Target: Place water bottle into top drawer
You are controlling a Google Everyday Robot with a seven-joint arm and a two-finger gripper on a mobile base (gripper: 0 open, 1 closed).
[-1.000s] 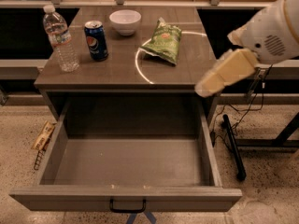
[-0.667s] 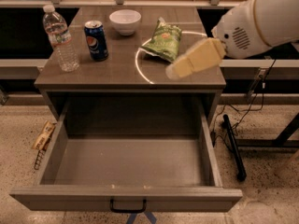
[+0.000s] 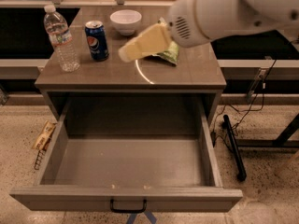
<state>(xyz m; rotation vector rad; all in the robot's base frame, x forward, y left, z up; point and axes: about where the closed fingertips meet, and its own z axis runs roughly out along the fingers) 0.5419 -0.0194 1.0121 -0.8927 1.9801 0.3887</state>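
The water bottle (image 3: 60, 37) stands upright at the left of the tabletop, clear and ribbed with a white cap. The top drawer (image 3: 126, 197) is pulled fully out below the table, its inside bare, with a small black handle (image 3: 128, 206) on its front panel. My gripper (image 3: 127, 53) is the pale yellow tip of the white arm reaching in from the upper right. It hangs above the middle of the tabletop, to the right of the bottle and the can, touching neither.
A blue soda can (image 3: 97, 40) stands just right of the bottle. A white bowl (image 3: 125, 21) sits at the back. A green chip bag (image 3: 168, 55) lies partly behind the arm. A snack packet (image 3: 43, 136) lies on the floor at left; cables and a black bar (image 3: 233, 146) lie at right.
The arm has swept left across the table, from beyond the right edge to over the middle of the top. Bottle, can, bowl and drawer have not moved.
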